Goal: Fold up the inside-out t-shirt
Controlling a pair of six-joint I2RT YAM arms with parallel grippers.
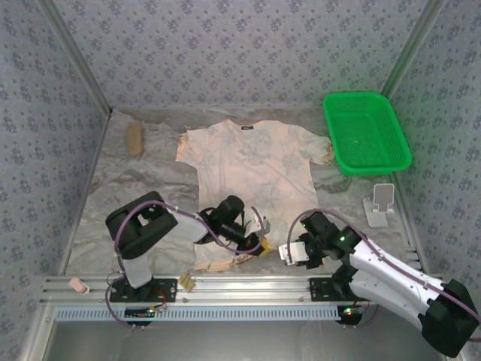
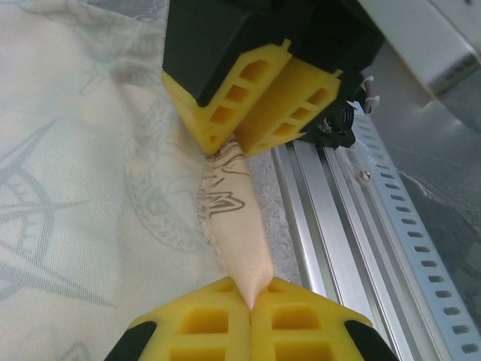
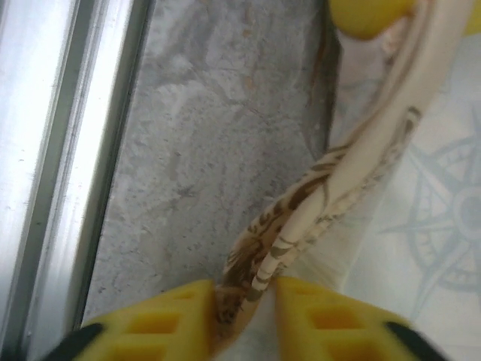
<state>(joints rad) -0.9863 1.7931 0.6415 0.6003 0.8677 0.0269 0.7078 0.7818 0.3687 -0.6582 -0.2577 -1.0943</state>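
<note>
The left claw (image 2: 250,304) is clenched on the near edge of the t-shirt (image 1: 252,162). The right claw (image 3: 244,298) is closing on the same edge just beside it. The cloth between the 2 is twisted like a rope.

Under them is a grey, stony worktop (image 1: 150,192) with a metal rail (image 1: 248,287) in front. Dotted blue-grey walls (image 1: 240,45) stand on 3 sides. A green basket (image 1: 366,131) sits far right.

The t-shirt lies flat in the middle, pale side up, with faint compass pictures and a small dark label (image 1: 246,128).
</note>
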